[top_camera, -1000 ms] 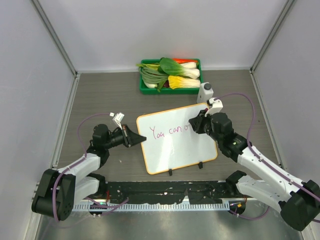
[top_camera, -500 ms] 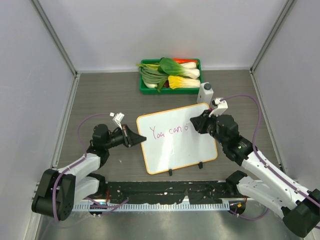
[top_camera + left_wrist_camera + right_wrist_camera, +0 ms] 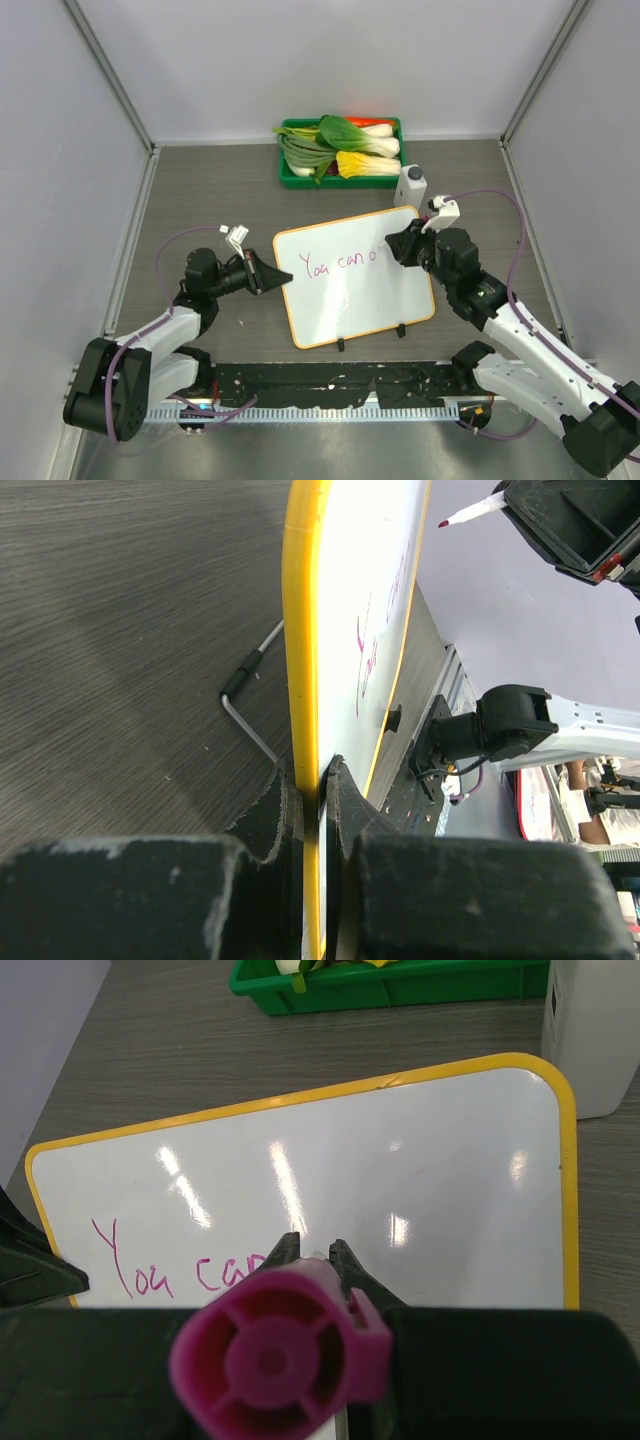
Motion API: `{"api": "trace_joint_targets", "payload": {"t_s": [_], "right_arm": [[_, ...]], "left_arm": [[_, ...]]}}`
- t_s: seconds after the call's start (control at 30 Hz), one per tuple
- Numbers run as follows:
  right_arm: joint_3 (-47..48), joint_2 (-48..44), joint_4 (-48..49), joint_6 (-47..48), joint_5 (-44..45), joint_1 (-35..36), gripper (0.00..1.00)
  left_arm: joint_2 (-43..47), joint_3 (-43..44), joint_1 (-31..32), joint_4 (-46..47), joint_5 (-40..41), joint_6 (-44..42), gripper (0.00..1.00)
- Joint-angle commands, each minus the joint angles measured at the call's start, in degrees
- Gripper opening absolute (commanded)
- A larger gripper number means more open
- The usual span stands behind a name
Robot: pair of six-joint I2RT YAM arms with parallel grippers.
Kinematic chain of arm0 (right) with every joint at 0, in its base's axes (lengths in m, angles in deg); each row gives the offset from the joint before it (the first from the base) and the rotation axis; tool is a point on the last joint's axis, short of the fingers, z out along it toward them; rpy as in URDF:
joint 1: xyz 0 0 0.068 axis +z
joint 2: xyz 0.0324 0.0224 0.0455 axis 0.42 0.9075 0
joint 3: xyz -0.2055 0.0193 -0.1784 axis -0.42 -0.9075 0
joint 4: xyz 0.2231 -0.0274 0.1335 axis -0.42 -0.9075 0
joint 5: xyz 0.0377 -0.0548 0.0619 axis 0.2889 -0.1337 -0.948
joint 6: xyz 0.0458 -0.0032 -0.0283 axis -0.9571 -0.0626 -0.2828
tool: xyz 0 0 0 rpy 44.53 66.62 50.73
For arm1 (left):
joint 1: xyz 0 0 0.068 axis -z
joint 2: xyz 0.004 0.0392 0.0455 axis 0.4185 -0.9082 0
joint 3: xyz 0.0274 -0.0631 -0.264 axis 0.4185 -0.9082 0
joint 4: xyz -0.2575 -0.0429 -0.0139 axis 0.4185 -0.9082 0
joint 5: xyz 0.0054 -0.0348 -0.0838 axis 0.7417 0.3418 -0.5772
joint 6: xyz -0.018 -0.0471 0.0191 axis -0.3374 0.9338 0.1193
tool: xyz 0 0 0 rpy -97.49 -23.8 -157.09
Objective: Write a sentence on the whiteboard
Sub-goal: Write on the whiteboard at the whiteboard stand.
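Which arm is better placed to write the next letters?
Right. The right gripper is shut on the magenta marker pen, its tip by the end of the pink handwritten words on the white, orange-rimmed whiteboard. The left gripper is clamped on the board's left edge, bracing it.

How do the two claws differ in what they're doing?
The left claw pinches the whiteboard by its yellow rim; the right claw grips a pink marker. The left claw sits at the board's side, the right claw over its face, beside the writing. Both are shut on something.
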Motion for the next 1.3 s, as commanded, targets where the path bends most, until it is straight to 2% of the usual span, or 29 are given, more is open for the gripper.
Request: {"api": "trace_joint_targets", "payload": {"t_s": [0.0,0.53,0.87,1.27], "right_arm": [[1.12,-0.76,0.77,0.88,0.35,-0.11,0.01],[-0.81,3.20,3.93,-0.26,0.70,-0.19,0.01],[-3.10,1.88,4.99,-0.96,2.64,-0.19,0.01],[-3.10,1.53,1.30,-0.61,3.08,-0.20,0.01]], "left_arm": [[-0.82,0.32,-0.18,-2.27,4.42,-5.71,0.00],[-0.91,0.32,-0.18,-2.09,4.07,-5.80,0.00],[-0.82,0.23,-0.18,-2.18,3.98,-5.71,0.00],[-0.91,0.32,-0.18,-2.27,4.07,-5.71,0.00]]}}
